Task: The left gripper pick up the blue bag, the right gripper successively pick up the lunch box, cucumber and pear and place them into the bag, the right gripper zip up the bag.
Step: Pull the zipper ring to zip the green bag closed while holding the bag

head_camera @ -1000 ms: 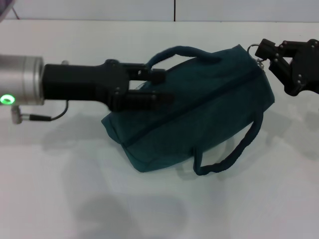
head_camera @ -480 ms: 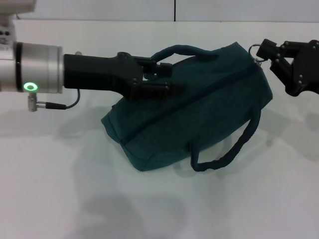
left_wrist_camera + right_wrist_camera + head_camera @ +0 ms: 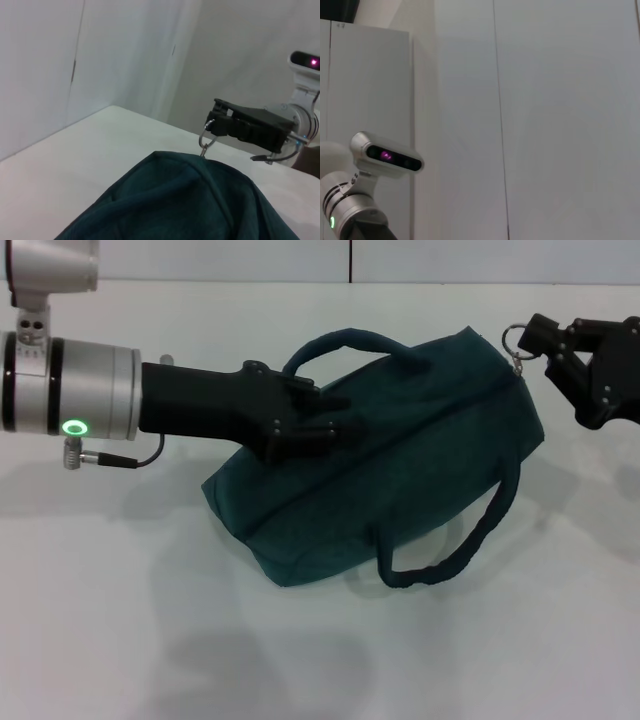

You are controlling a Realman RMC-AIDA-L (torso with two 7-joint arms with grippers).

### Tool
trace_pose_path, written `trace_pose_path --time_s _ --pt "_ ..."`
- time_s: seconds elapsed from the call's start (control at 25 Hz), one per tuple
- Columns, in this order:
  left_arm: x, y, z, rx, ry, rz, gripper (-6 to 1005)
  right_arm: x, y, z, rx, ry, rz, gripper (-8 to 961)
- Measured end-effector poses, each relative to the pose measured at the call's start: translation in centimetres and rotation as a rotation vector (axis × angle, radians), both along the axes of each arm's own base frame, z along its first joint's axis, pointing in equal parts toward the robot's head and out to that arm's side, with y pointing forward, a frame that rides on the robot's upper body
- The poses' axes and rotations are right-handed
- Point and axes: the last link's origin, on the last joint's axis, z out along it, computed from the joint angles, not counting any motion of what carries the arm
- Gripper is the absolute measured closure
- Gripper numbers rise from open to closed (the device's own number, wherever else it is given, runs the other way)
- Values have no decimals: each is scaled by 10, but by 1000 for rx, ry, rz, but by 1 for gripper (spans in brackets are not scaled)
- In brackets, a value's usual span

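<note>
we see the blue bag (image 3: 400, 455) lying mid-table with its zip line shut end to end, so we judge the packing done and the zipping at its end. the right gripper (image 3: 540, 345), at the bag's two o'clock corner, has its fingertips pinched together on the ring pull (image 3: 512, 337); the left wrist view shows the same ring (image 3: 207, 135) caught in its tips. the left gripper (image 3: 325, 418) lies over the bag's ten o'clock shoulder, fingers half open and pressing into the cloth beside the top handle (image 3: 350, 340).

risk, as we judge it: if the right arm pulls away while clamped, the bag drags or tips, since the left only pins soft fabric.

against a second ago, the left gripper has pushed further in and its fingers have closed partway; the ring sits slightly higher.
</note>
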Motion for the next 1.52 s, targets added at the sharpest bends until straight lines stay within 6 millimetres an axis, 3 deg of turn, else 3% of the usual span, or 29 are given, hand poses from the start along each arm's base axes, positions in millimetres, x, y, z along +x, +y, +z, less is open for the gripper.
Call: trace_pose_path --time_s 0.96,1.52 --pt "-8 -7 2 -4 -55 -7 774 3 1 0 3 0 -22 937" --pt "-8 -25 38 -134 -178 6 876 -6 -29 13 -100 112 120 936"
